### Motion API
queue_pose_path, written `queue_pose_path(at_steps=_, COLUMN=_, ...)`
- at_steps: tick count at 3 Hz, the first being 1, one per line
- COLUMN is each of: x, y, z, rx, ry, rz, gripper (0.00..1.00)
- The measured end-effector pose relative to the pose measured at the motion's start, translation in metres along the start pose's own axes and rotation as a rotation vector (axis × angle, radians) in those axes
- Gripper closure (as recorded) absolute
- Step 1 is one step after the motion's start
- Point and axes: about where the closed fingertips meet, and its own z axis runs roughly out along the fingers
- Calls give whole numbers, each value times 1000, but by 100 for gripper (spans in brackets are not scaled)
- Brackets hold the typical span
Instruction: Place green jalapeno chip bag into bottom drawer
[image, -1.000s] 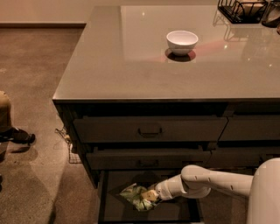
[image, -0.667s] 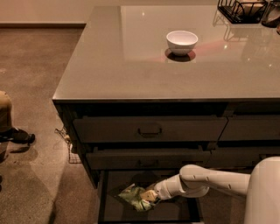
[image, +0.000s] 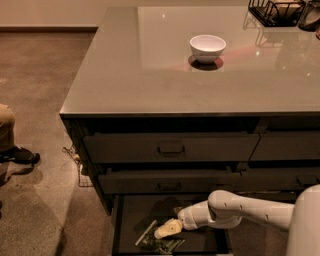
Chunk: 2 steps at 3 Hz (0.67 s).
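Pincer (image: 167, 229) hangs over green jalapeno chip bag (image: 162, 245) in bottom drawer (image: 132, 216).

Your gripper (image: 167, 229) low over the bottom drawer (image: 129, 220), hiding part of the chip bag (image: 161, 245), drawer front cut off below, wire basket (image: 275, 12) clipped top right.

One table (image: 150, 85): grey glossy top, pale glints of light toward its far edge. One white bowl (image: 207, 47): on the table, right of centre, nearer the far edge. One black wire basket (image: 272, 10): far right corner. Two dark handled drawers (image: 171, 148): stacked under the front edge. One floor (image: 40, 75): brown, speckled, left of the table. One wall (image: 50, 12): pale, with a dark baseboard (image: 47, 28), beyond the far left corner. My claw (image: 164, 231): low beneath the front edge, near the floor.
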Motion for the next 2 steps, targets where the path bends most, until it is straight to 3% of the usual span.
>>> queue_pose_path(at_steps=2, x=34, y=6, z=-70, rx=96, ry=-126, rz=69, gripper=0)
